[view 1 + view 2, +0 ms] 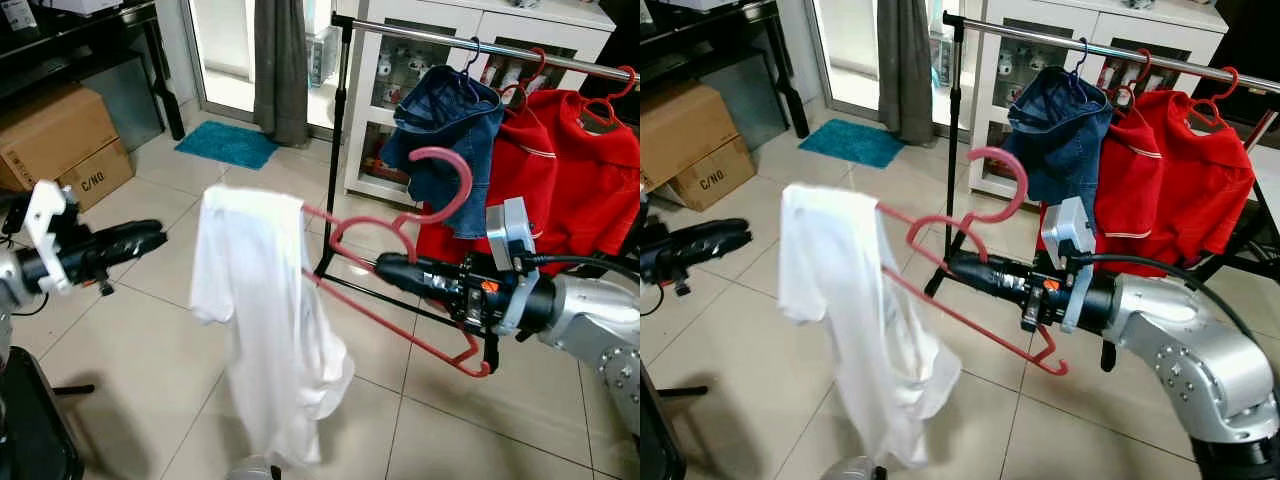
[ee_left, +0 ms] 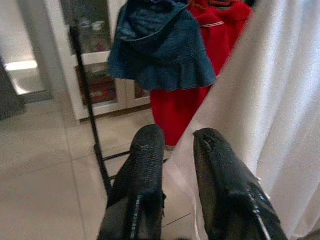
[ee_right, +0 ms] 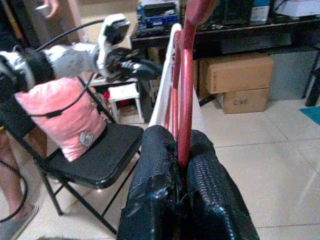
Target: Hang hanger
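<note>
Gripping the red hanger (image 1: 400, 290) near its neck, the right gripper (image 1: 392, 266) holds it out level, its long axis running across toward the left gripper (image 2: 175, 150), whose fingers stand slightly parted on nothing. The rail (image 1: 480, 45) lies above and beyond the hook. A white shirt (image 1: 265, 320) droops from the far end. Behind, the right wrist view adds a folding chair (image 3: 95, 160).

Pink hanger (image 1: 400, 240); white shirt (image 1: 262, 320) — blue denim (image 1: 445, 140); red garments (image 1: 565, 170).
</note>
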Robot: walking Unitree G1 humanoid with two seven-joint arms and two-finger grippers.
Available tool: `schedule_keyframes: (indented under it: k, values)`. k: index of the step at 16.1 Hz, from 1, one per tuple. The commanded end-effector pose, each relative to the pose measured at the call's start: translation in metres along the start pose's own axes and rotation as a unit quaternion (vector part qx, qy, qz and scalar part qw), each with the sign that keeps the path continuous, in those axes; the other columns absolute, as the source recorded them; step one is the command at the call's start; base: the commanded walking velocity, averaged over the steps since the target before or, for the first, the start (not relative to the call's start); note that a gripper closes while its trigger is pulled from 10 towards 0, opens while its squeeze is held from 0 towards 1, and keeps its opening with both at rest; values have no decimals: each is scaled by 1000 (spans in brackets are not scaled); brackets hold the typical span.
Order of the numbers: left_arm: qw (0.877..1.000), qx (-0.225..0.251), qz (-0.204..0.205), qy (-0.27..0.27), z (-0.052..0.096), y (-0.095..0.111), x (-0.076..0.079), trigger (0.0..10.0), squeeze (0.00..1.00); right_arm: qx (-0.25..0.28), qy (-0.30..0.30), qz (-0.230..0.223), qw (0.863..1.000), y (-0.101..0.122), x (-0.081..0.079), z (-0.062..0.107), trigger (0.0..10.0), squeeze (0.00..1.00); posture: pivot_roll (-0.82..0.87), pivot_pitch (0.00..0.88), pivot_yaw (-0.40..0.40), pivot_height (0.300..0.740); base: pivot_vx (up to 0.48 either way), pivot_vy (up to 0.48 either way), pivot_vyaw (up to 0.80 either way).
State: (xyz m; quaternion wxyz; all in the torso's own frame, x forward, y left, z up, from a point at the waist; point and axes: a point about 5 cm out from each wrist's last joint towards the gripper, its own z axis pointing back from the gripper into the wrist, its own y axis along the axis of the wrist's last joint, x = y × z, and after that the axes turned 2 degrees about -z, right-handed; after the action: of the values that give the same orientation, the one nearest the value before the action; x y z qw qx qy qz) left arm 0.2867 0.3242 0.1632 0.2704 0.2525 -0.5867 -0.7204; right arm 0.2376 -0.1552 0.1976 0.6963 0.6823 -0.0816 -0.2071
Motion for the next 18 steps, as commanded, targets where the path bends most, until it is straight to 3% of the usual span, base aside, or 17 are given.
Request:
schedule_keyframes:
  k: [1,3,5,8,10,13,14,15,16,18]
  values:
    - [1000,3,-22,9,4,7,-1,10000,1000,25,-24,22,999,10,2,4,10000,0,30,0,-3,723,0,0,0]
    - [999,29,-27,-4,-7,10,11,10000,1000,44,-72,31,996,13,5,2,10000,0,34,0,-3,723,0,0,0]
    - [996,76,-26,-33,-39,21,38,10000,1000,63,-130,29,989,16,6,-5,10000,0,40,0,-5,723,0,0,0]
    - [994,88,-25,-62,-84,15,74,10000,1000,88,-186,18,978,17,7,-14,10000,0,25,0,12,723,0,0,0]
    - [997,59,-30,-36,-116,1,94,10000,1000,109,-179,16,978,22,-1,-27,10000,0,12,0,20,723,0,0,0]
    - [997,36,-49,43,-142,-7,100,10000,1000,130,-171,7,977,28,-7,-36,10000,0,-1,0,12,723,0,0,0]
    - [997,36,-49,51,-144,-7,100,10000,1000,132,-170,5,977,29,-7,-37,10000,0,-1,0,12,723,0,0,0]
    - [996,36,-45,62,-150,-9,102,10000,737,138,-171,0,976,30,-6,-38,10000,0,-1,0,12,723,0,0,0]
    - [996,33,-47,62,-157,-13,107,10000,39,142,-169,-4,975,32,-6,-39,10000,0,-1,0,12,723,0,0,0]
    - [997,30,-39,59,-165,-17,113,10000,0,142,-166,-6,976,33,-6,-40,10000,0,0,0,-3,723,0,0,0]
